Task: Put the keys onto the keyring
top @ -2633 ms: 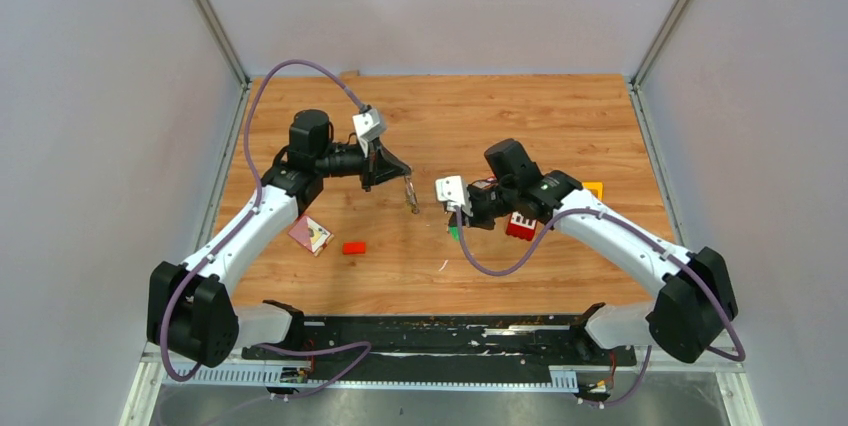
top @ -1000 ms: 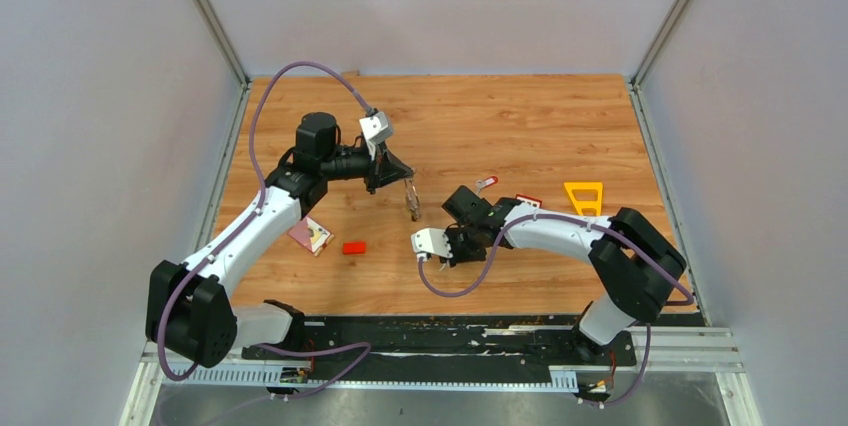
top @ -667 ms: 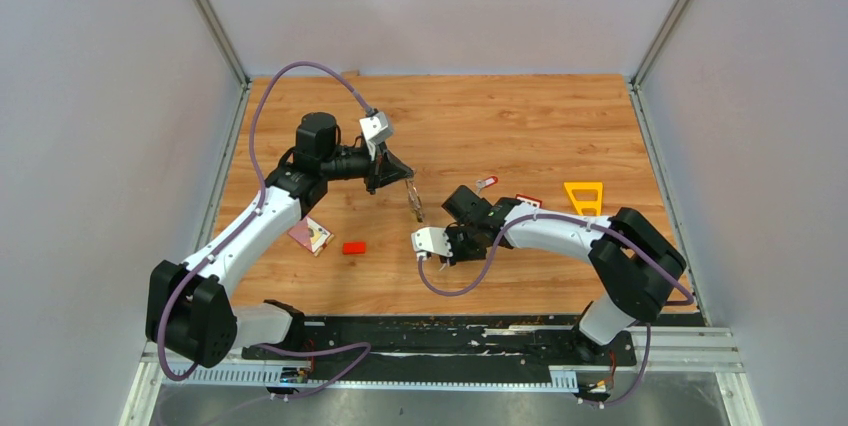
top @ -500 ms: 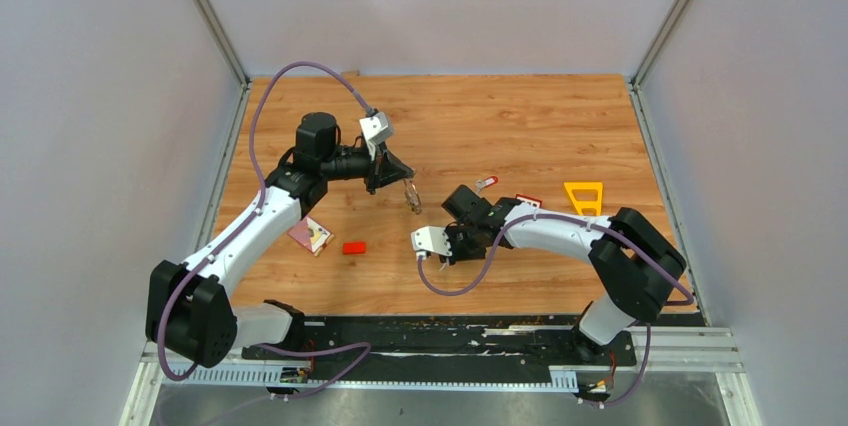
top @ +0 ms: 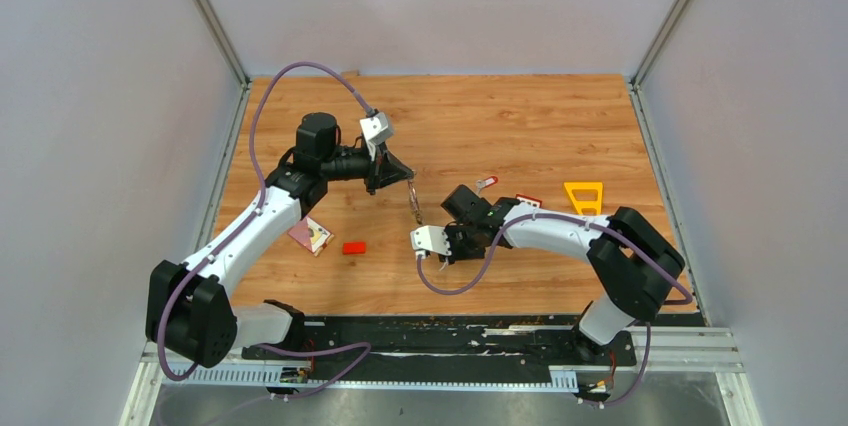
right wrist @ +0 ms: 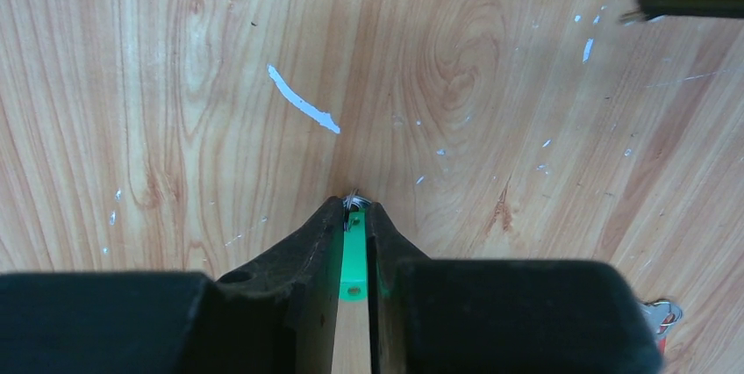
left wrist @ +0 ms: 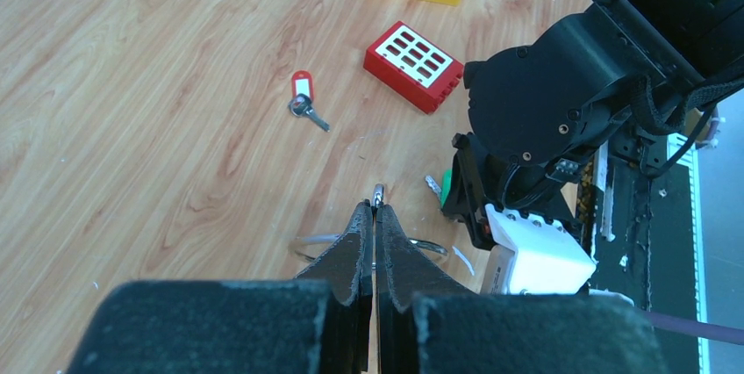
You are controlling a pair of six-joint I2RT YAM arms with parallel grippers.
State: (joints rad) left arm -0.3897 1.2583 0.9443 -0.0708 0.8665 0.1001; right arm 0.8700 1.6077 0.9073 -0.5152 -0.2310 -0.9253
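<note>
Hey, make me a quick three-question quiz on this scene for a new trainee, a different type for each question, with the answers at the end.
1. True or false: the right gripper is shut on the green-headed key.
2. What does the left gripper pinch? A: keyring. B: yellow piece. C: red block.
3. Fill in: the loose key lying on the table has a ____ tag.
Key: 1 true; 2 A; 3 red.

White-shelled arms (top: 245,231) had black joint housings (top: 313,133) and looping purple cables (top: 305,64); white camera boxes (top: 373,127) sat at the wrists; the left gripper (left wrist: 375,209) had matte black wedge fingers (left wrist: 351,255).
</note>
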